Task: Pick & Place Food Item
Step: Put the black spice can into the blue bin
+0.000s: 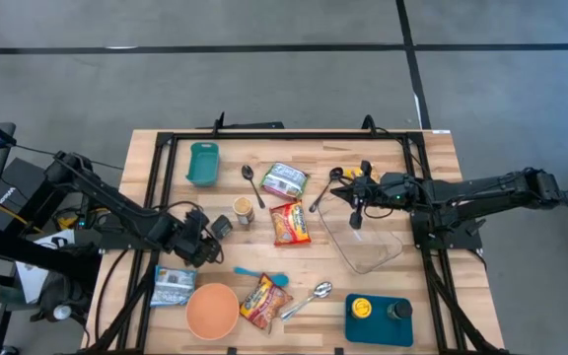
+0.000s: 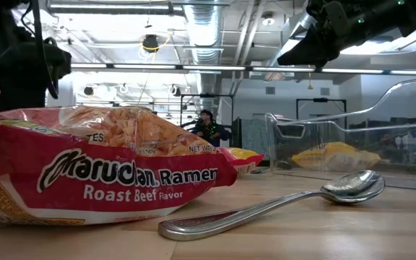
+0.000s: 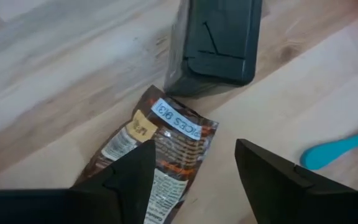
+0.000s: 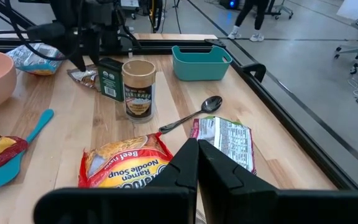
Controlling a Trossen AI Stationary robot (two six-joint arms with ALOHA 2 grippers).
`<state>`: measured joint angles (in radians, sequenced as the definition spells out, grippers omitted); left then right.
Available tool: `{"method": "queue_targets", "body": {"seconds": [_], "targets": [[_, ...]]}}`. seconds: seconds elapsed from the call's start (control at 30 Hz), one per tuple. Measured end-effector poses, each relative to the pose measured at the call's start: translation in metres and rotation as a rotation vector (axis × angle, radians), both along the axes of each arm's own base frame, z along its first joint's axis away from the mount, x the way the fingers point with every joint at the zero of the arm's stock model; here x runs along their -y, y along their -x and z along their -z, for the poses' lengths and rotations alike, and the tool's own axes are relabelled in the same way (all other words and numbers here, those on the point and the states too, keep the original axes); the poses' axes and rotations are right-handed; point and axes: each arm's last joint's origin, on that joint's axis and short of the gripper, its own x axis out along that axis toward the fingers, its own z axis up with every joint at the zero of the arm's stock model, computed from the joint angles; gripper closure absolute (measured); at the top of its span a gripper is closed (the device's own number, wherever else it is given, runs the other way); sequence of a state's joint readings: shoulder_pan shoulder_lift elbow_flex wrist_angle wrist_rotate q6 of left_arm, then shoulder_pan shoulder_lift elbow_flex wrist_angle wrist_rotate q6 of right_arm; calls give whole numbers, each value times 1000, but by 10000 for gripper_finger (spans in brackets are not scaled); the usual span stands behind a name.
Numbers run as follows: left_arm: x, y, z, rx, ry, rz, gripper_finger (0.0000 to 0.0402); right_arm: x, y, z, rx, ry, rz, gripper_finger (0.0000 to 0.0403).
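Nearest us, along the near edge of the wooden counter [image 1: 432,296], we find a pink bowl [image 1: 211,309], a red ramen packet [image 1: 262,300], a silver spoon [image 1: 309,299] and a blue tray [image 1: 378,321] in the near right corner.

A little farther in, by the left edge, the left gripper [image 3: 191,171] hangs over a small brown snack packet [image 3: 148,143]. Its jaws are spread, one on each side of the packet's end, and we judge they have not yet pinched it. The packet lies flat on the wood, just beside a dark box [image 3: 213,40]. We take this packet to be the food item to be picked, though the task does not say which one.

Toward the middle sit a brown jar [image 1: 244,211], a beef ramen packet [image 1: 290,224] and a clear container [image 1: 368,247]. The right gripper [image 4: 197,165], its fingers pressed together and holding nothing, hovers over the far side of that container. At the far edge rest a teal bin [image 1: 203,164] and a green packet [image 1: 284,180].

The risks we see: the packet is thin and flat, so the jaws could slide over it or catch only a corner and drop it. Coming down too far could scrape the wood, and a sideways drift could knock the dark box.
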<state>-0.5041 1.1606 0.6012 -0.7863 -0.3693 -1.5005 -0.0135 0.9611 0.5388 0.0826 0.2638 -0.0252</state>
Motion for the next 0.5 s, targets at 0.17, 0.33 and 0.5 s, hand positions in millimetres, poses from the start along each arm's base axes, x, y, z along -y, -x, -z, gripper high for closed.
{"method": "queue_targets", "body": {"seconds": [0.17,0.33,0.5], "targets": [[-1,1,3,-4,-13,-2,184,0,0,0,0,0,0,401],[-2,-1,2,36,-71,5,187,0,0,0,1,-3,1,401],[-2,-2,1,46,-108,48,186,0,0,0,0,-2,1,401]]}}
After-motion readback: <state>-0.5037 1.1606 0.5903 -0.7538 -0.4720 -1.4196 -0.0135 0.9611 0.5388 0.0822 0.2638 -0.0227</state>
